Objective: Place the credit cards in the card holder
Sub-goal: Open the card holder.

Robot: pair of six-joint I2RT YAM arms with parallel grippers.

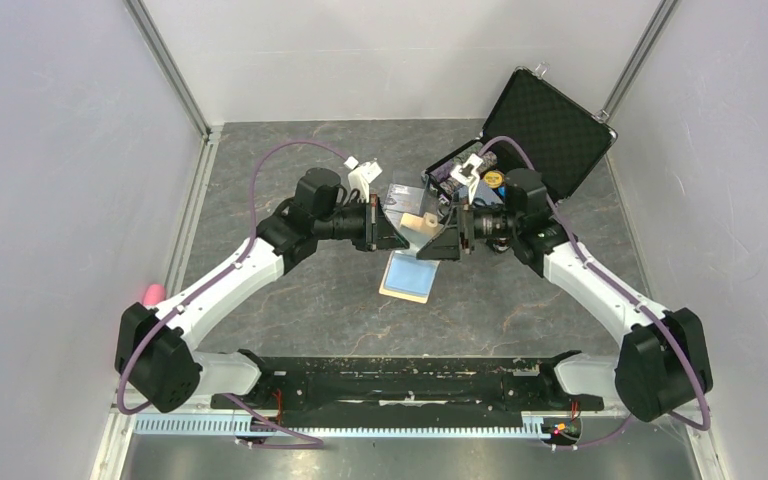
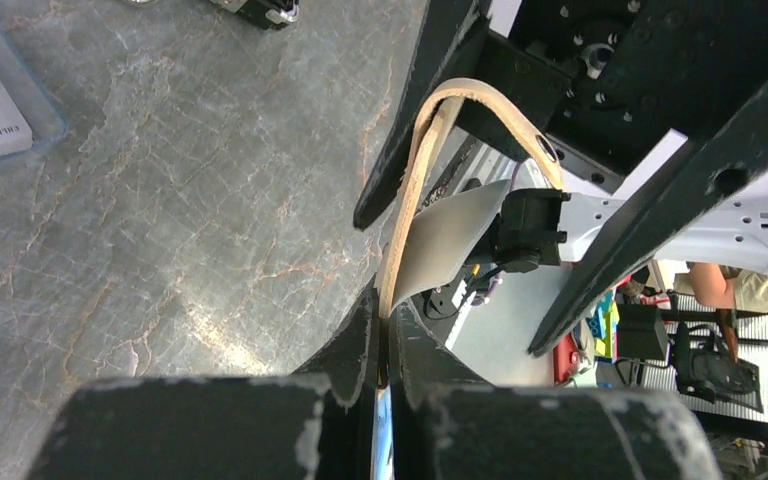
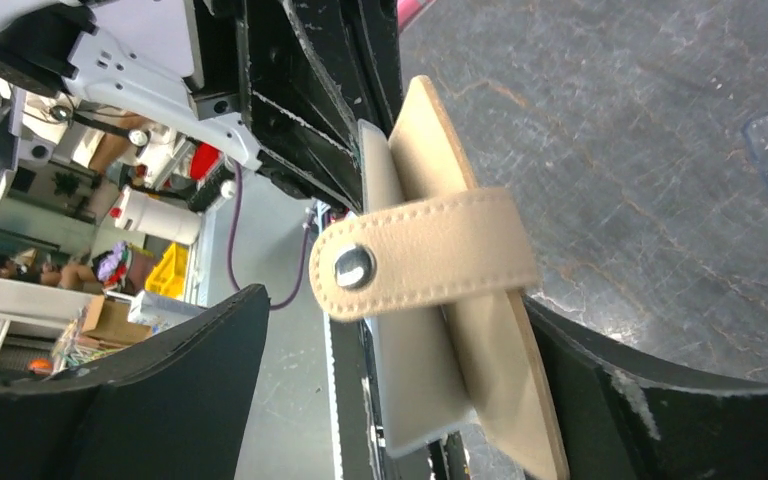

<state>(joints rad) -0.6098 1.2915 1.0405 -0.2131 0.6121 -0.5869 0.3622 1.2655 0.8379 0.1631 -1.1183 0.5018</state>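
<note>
Grey marble-patterned tabletop (image 1: pixel 290 300) lies between pale walls, with a small pink rounded object (image 1: pixel 150 293) at its far-left edge. The left gripper (image 1: pixel 400 228) reaches in from the left and is clenched on the card holder (image 1: pixel 421 224), a small tan leather-look folding wallet. The left wrist view shows the black fingers (image 2: pixel 355 350) pinching the holder's thin tan edge (image 2: pixel 400 230) while its strap arcs over above. The holder hangs off the table between the two claws at mid-table, with its light-blue lining facing up on the near side.

Just beyond the holder on the far side, the credit cards (image 1: pixel 403 197), pale glossy rectangles with small gold marks, lie in a clear shallow plastic tray (image 1: pixel 392 190), well apart from the holder.

The right gripper (image 1: pixel 445 238) is released. Its jaws stand wide on either side of the holder, whose strap with a round metal snap button (image 3: pixel 353 267) sits between them. At the far right, a big black hard case (image 1: pixel 550 120) stands with its lid raised.
</note>
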